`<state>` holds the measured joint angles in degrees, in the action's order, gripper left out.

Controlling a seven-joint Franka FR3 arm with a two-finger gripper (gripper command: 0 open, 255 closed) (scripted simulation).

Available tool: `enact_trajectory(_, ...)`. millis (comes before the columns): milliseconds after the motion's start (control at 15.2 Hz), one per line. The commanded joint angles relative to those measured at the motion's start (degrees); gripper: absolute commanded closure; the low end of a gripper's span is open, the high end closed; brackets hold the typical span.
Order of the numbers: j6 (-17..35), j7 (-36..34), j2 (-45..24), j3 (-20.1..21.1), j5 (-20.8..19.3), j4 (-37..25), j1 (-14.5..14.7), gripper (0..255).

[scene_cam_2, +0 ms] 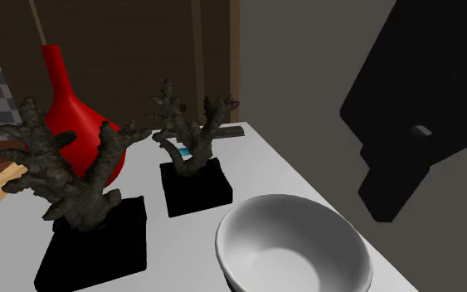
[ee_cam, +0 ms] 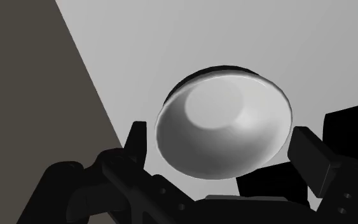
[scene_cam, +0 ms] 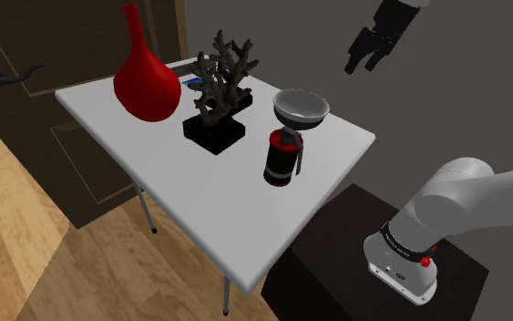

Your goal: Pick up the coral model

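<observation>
Two dark brown coral models stand on black square bases in the middle of the white table (scene_cam: 336,150). One coral (scene_cam: 210,96) (scene_cam_2: 65,170) is toward the table's front in the shoulder view. The other coral (scene_cam: 236,56) (scene_cam_2: 186,133) stands just behind it. My gripper (scene_cam: 365,53) hangs high in the air off the table's far right corner, well away from both corals. It is open, and in the wrist view its fingers (ee_cam: 138,143) stand wide apart with nothing held. A grey bowl (ee_cam: 225,121) lies far below them.
A red long-necked vase (scene_cam: 145,80) (scene_cam_2: 67,108) stands at the table's left, behind the corals. The grey bowl (scene_cam: 300,108) (scene_cam_2: 294,249) sits to their right, and a red-and-black canister (scene_cam: 282,157) near the front edge. A small blue item (scene_cam: 193,82) lies behind the corals. Dark wooden furniture (scene_cam: 54,173) backs the table.
</observation>
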<state>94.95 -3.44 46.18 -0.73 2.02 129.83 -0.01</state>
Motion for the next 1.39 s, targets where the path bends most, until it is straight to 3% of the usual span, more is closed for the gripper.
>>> enact_trajectory(0,0.0,0.0,0.0,0.0,0.0,0.0,0.0,0)
enact_trajectory(660,4.66,0.54,-22.59,1.28,4.62,-15.71,3.3,0)
enact_trajectory(1320,2.34,0.93,-46.0,2.85,8.39,-39.45,5.71,0)
